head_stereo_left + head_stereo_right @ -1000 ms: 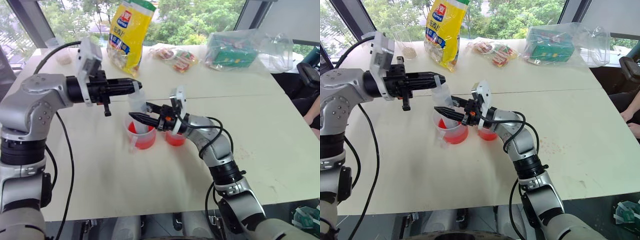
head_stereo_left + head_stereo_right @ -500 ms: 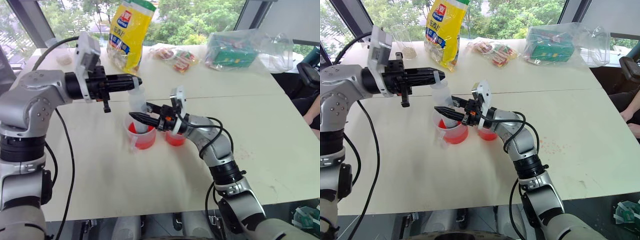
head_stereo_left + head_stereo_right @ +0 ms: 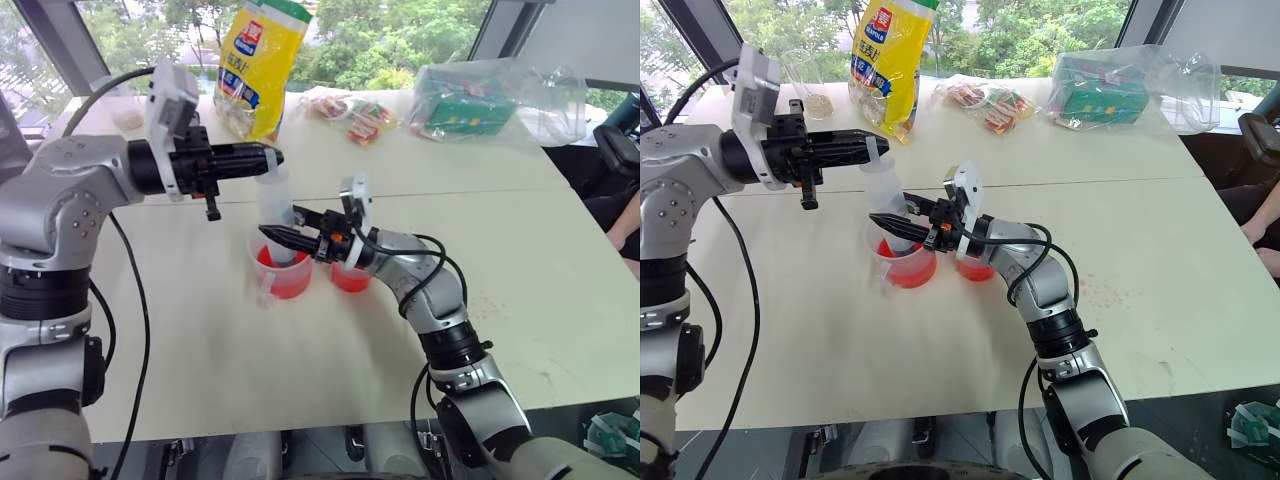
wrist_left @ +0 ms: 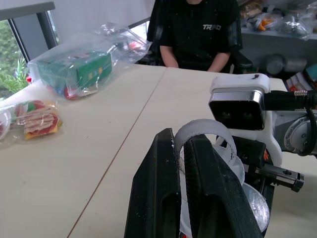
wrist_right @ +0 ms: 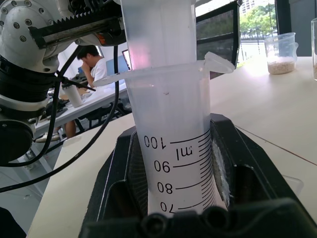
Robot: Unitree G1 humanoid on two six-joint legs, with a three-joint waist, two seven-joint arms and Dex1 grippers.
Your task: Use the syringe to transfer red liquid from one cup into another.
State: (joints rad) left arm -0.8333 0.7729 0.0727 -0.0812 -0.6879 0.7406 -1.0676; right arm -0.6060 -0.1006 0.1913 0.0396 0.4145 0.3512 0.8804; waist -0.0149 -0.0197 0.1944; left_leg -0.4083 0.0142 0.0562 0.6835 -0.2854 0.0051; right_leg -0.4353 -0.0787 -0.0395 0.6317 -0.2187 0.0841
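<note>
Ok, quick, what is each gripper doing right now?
Left gripper: shut on the syringe plunger.
Right gripper: shut on the syringe barrel, over the handled cup.

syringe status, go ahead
Right hand shut on syringe barrel. Left hand shut on plunger top. Tip down in handled cup. Nothing in the way.

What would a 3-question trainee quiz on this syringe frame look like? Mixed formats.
1. True or false: the right gripper is shut on the syringe barrel.
2. What does the left gripper grip? A) plunger top B) cup handle C) yellow bag
3. Over which cup does the syringe stand: the handled cup or the smaller cup?

Key: 1 true. 2 A, the plunger's top. 3 the handled cup, holding red liquid.
</note>
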